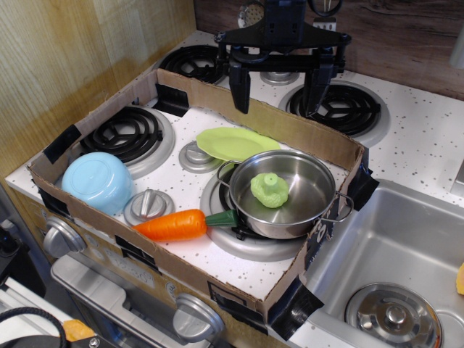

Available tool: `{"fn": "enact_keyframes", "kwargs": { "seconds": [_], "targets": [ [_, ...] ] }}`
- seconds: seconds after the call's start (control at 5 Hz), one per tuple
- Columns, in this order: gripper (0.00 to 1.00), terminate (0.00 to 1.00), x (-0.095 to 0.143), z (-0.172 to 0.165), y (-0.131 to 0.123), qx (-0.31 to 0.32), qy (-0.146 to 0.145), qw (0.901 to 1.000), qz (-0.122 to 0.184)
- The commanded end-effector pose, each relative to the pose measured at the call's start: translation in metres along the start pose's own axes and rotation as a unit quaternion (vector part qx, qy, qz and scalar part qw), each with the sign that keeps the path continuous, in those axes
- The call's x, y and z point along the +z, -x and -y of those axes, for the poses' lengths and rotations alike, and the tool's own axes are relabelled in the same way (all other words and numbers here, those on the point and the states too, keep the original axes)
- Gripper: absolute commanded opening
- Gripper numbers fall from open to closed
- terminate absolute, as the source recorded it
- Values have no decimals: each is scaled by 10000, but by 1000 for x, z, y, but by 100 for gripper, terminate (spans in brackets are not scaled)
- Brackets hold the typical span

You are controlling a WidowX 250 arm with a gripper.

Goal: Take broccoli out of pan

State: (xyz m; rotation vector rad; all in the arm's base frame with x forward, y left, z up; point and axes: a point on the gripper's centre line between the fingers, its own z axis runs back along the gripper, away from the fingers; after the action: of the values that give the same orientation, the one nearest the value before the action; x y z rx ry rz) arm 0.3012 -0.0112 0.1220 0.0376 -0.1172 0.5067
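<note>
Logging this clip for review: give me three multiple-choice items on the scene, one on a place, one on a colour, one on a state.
1. Where is the broccoli?
A. in the pan
B. on the plate
C. in the sink

2. What colour is the upturned bowl?
A. orange
B. light blue
C. silver

3. How does the pincer stand?
A. shut on the broccoli
B. shut on the carrot
C. open, holding nothing

Answers:
1 A, the green lump sits on the pan's floor.
2 B, it is pale blue, beside the orange carrot.
3 C, its fingers are spread wide, above the cardboard wall behind the pan.
</note>
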Motion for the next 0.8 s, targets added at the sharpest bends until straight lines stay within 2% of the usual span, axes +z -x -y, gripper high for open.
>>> {"fn": "enact_keyframes", "kwargs": {
  "seconds": [0.0, 0.2, 0.4, 0.6],
  "targets": [
    [100, 0, -9, 13, 22, -263, 2, 9996, 55],
    [100, 0, -35, 7, 28, -385, 50, 9992, 49],
    [100, 0, -41, 5, 21, -484, 13, 9988, 0],
    [100, 0, -53, 2, 17, -592, 80, 9982, 96]
  ]
}}
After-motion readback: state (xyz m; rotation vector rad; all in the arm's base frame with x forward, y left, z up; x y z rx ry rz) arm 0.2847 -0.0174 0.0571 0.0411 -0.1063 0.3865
